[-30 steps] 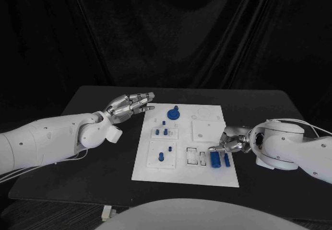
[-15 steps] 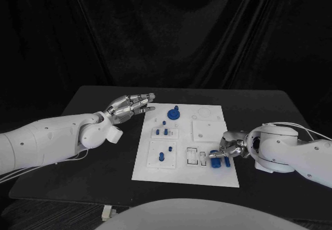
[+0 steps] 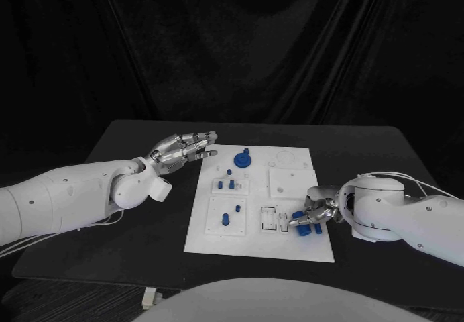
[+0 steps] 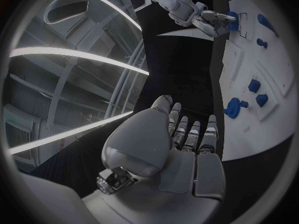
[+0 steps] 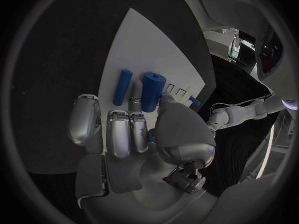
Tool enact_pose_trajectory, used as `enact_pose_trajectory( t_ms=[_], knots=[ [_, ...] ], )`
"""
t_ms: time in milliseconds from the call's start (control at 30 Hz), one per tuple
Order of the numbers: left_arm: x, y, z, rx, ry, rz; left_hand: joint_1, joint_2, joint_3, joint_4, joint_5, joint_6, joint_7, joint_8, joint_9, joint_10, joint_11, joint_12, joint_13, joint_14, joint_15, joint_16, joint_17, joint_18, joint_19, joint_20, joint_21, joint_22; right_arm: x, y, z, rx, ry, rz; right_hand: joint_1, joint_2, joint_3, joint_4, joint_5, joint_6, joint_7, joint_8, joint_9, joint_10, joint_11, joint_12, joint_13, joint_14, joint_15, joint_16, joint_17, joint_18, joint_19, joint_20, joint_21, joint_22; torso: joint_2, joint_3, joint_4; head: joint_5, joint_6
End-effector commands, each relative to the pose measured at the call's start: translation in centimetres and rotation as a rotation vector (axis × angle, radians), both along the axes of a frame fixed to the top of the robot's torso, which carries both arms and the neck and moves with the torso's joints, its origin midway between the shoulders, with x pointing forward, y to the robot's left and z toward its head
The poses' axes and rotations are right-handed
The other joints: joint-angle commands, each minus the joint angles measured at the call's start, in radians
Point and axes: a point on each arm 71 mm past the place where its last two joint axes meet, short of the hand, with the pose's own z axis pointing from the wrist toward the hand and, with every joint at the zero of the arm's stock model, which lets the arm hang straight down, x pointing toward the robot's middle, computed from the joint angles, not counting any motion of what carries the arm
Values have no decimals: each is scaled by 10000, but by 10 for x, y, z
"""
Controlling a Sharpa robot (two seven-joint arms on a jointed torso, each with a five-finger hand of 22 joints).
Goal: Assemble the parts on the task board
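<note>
The white task board [image 3: 253,243] lies mid-table. My right hand [image 3: 315,210] is down on the board's right edge, where two blue cylinders lie side by side. In the right wrist view a finger and the thumb pinch the thick blue cylinder [image 5: 151,89], which lies on the board [image 5: 127,50]; the slim blue cylinder [image 5: 122,87] lies free beside it. My left hand [image 3: 182,149] hovers by the board's far left corner, fingers stretched out and apart, holding nothing; the left wrist view shows its flat palm [image 4: 168,154].
A blue round knob [image 3: 242,159] stands near the board's far end. Small blue pegs [image 3: 225,183] and another blue peg [image 3: 225,218] sit in the left-hand plates. Bare black table [image 3: 126,241] surrounds the board.
My right hand has shifted only slightly at the two cylinders by the board's right edge. The left hand has stayed put.
</note>
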Motion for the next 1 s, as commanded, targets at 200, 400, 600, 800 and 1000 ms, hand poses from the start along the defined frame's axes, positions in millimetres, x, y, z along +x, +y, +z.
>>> enact_pose_trajectory(
  t_ms=[200, 400, 600, 800, 1000],
  knots=[
    [-1, -1, 0, -186, 15, -95, 58, 23, 78, 6, 68, -7, 41, 39, -9, 18, 62, 34, 15, 87, 103, 106, 23, 117, 53, 73, 40, -3, -2, -2, -4, -289, 78, -110, 1782, -23, 1032, -1246, 4180, -717, 44, -370, 185, 1048, 129, 25, 2635, 862, 89, -130, 1735, 140, -18, 56, -162, 1581, 2, -1, 4, 36, -2],
    [-1, -1, 0, -185, 28, -103, 55, 20, 85, 6, 68, -4, 41, 40, -9, 22, 63, 39, 16, 112, 108, 123, 28, 116, 57, 76, 42, -5, -4, -2, -4, 470, 459, -639, 1838, -294, 2507, -1955, 7174, -1014, 224, -290, 547, 1048, 245, 25, 2635, 857, 198, -155, 1711, 139, -19, 147, -257, 1587, 1, 2, 7, 50, -2],
    [-1, -1, 0, -183, 43, -115, 51, 19, 94, 6, 68, -4, 42, 41, -9, 34, 65, 58, 19, 139, 114, 141, 33, 116, 63, 79, 45, -4, -8, -1, 0, 1581, 1020, -1501, 1274, -456, 3894, -2570, 8606, -1280, 329, 47, 996, 1048, 344, 25, 2635, 861, 263, -148, 1734, 143, -14, 200, -230, 1605, 0, 1, -7, 116, -2],
    [-1, -1, -1, -174, 57, -113, 41, 17, 119, 8, 69, 6, 44, 45, -8, 79, 73, 124, 31, 199, 124, 183, 44, 116, 75, 84, 50, -6, -7, 1, 14, 2716, 1481, -2491, 887, -433, 4349, -2765, 8928, -1365, 336, 184, 1165, 1048, 347, 25, 2635, 871, 265, -127, 1769, 135, 7, 204, -158, 1618, -3, 0, -6, 147, -2],
    [-1, -1, -1, -170, 64, -114, 30, 10, 142, 10, 72, 14, 45, 49, -7, 131, 78, 192, 43, 263, 138, 227, 55, 115, 82, 88, 53, -13, -3, 5, 29, 3425, 1965, -3207, 274, -300, 4564, -2693, 8919, -1471, 320, 288, 1303, 1048, 337, 25, 2635, 881, 265, -107, 1799, 124, 31, 210, -78, 1629, -1, -3, 1, 131, -2]
  ],
)
